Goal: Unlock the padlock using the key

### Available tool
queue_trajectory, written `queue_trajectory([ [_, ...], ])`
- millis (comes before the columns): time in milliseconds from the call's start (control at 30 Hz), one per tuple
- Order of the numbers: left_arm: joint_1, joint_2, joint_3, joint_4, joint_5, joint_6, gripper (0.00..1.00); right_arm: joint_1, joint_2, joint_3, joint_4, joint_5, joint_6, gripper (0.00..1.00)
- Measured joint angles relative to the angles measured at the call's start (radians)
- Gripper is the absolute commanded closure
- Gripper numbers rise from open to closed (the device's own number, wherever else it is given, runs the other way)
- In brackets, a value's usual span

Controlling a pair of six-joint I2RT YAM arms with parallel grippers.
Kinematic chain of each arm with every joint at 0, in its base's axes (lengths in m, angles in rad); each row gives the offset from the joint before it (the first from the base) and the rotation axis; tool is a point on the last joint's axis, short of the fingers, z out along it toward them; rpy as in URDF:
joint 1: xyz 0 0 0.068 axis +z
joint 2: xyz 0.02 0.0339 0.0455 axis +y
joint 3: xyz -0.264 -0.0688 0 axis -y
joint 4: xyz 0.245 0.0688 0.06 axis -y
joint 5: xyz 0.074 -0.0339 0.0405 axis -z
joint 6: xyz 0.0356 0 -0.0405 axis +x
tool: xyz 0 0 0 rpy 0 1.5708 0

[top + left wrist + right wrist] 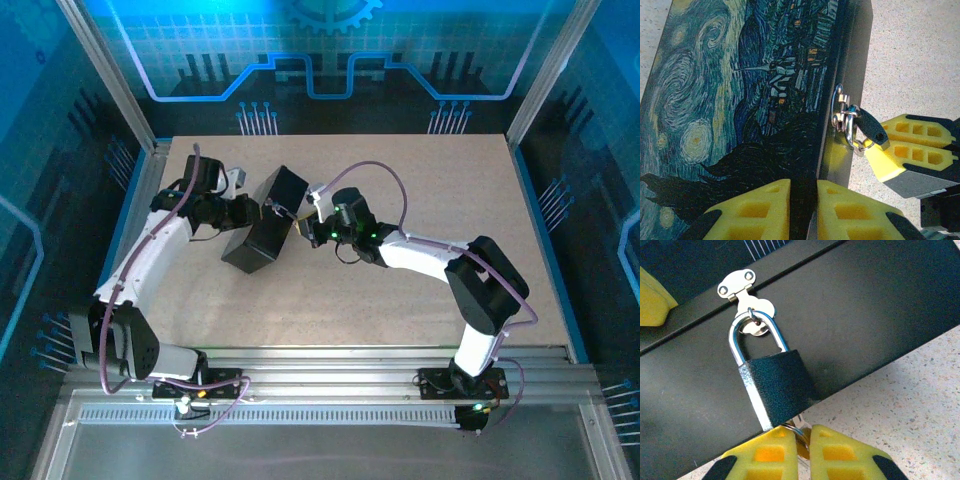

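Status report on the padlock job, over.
Left pincer clamped on box edge. Right pincer shut on key under padlock. Shackle closed through hasp. Nothing seen blocking.

Top view: the table [420, 210] is evenly bright under diffuse overhead light. The arms and the black box [262, 238] throw only short, soft shadows; the enclosure walls are dim and blue-cyan, the corner posts splay outward toward the frame edges, and the whole frame is slightly soft. Left wrist: the painted lid is sharp, the table at right is near overexposure, there are small glare spots on the hasp [842, 112], and the near fingers [752, 210] of the left gripper [804, 192] are soft-focus. Right wrist: the padlock [777, 387] is crisp, with a bright streak down the shackle [736, 342] and body edge. The box side is dark with a faint sheen, and the key [800, 442], shadowed inside the right gripper [804, 435], is hard to resolve.
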Motion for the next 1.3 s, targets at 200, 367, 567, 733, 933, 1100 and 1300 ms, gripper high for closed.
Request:
queue_trajectory([
  [200,0.000,0.000,0.000,-0.002,0.005,-0.008,0.83,-0.002,0.000,-0.047,0.079,-0.047,0.041,0.95],
  [367,0.002,0.000,0.000,-0.008,0.006,-0.019,0.84,-0.004,0.000,-0.073,0.123,-0.098,0.130,0.96],
  [567,0.004,-0.006,0.000,-0.016,-0.006,-0.019,0.84,-0.008,0.000,-0.097,0.175,-0.151,0.244,0.99],
  [733,0.009,-0.009,0.000,-0.015,-0.013,-0.026,0.85,-0.011,0.000,-0.101,0.190,-0.191,0.344,1.00],
  [933,0.013,-0.018,-0.008,0.003,-0.024,-0.027,0.86,-0.015,0.004,-0.110,0.248,-0.205,0.498,1.00],
  [1100,0.012,-0.036,-0.040,0.040,-0.020,-0.041,0.86,-0.012,0.005,-0.163,0.361,-0.166,0.634,1.00],
  [1300,0.002,-0.053,-0.077,0.063,-0.006,-0.079,0.85,0.026,0.003,-0.185,0.390,-0.029,0.708,1.00],
])
